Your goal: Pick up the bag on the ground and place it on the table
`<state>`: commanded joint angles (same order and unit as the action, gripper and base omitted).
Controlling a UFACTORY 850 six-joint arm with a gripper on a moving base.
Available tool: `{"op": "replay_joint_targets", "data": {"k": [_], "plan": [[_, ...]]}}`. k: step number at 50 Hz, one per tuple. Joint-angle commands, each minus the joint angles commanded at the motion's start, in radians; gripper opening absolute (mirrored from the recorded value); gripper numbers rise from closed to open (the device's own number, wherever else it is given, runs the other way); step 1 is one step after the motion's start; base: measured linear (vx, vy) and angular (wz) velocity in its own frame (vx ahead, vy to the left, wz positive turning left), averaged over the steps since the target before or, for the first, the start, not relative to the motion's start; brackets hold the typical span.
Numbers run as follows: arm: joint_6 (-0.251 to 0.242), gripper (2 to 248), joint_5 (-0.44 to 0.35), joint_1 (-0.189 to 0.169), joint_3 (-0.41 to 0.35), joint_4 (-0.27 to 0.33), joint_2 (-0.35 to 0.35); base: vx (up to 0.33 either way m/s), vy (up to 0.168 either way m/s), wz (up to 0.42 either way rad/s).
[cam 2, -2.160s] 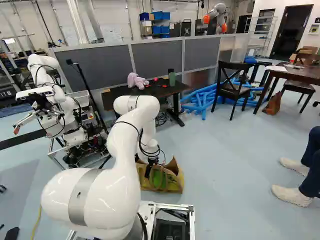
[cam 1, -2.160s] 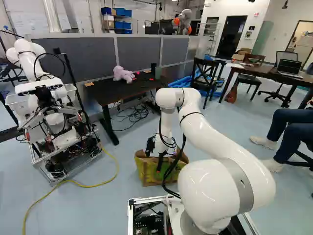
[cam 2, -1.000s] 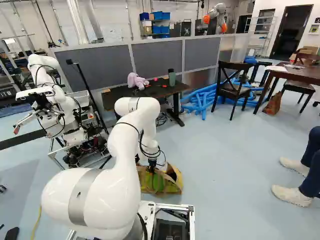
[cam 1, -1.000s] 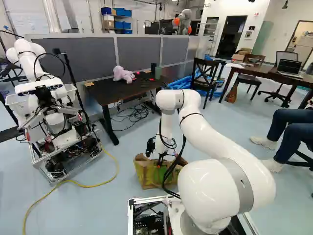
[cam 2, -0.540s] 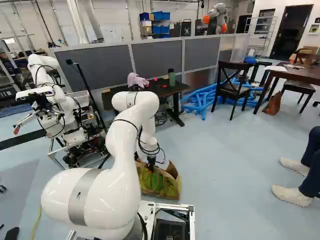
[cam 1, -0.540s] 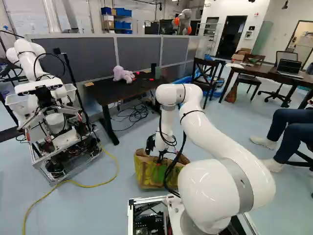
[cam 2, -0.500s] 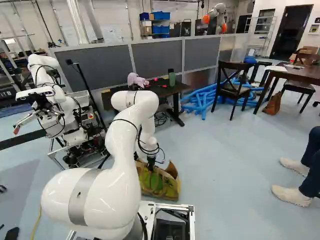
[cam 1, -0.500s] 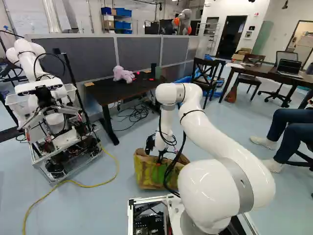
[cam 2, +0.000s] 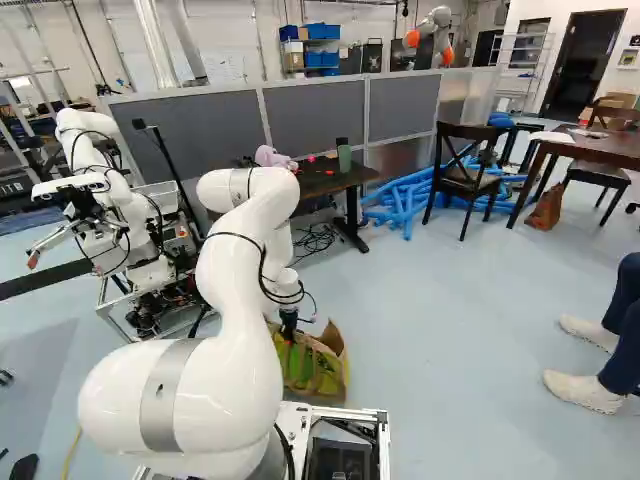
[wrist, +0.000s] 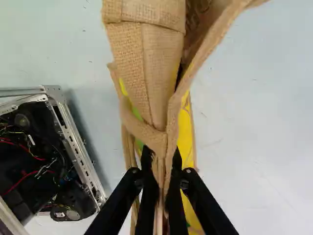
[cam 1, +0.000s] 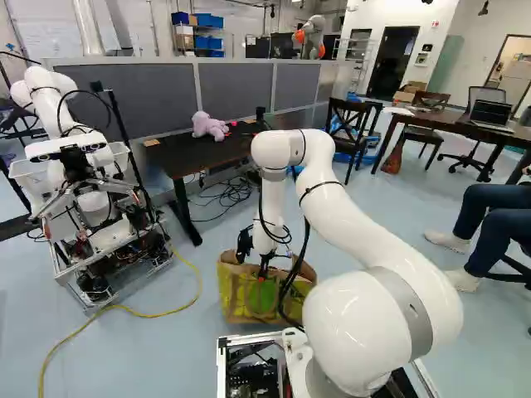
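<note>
1. Well, your bag point(cam 1: 239, 300) sits low on the near side of the table point(cam 1: 192, 154), at or close to floor level; you can't tell whether its bottom touches.
2. Your gripper point(wrist: 162, 160) is closed to a thin gap, pinching burlap point(wrist: 150, 135) at the bag's top from both sides.
3. Expect soft, floppy, grippy cloth, probably light, liable to swing or sag.
4. That gathered top seems the right hold; ideally, catch both handles so it hangs level above the table.
</note>
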<state>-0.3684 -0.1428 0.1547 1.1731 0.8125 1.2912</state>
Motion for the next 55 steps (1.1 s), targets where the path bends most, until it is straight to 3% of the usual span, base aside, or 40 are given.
{"op": "replay_joint_targets", "data": {"k": [10, 24, 43, 55], "plan": [[0.000, 26, 0.021, 0.033, -0.058, -0.067, -0.044, 0.000, 0.000, 0.000], [0.000, 26, 0.053, 0.048, -0.146, -0.166, -0.105, 0.000, 0.000, 0.000], [0.000, 26, 0.092, 0.008, -0.239, -0.299, -0.187, 0.000, 0.000, 0.000], [0.000, 26, 0.113, -0.029, -0.268, -0.346, -0.238, 0.000, 0.000, 0.000]]}}
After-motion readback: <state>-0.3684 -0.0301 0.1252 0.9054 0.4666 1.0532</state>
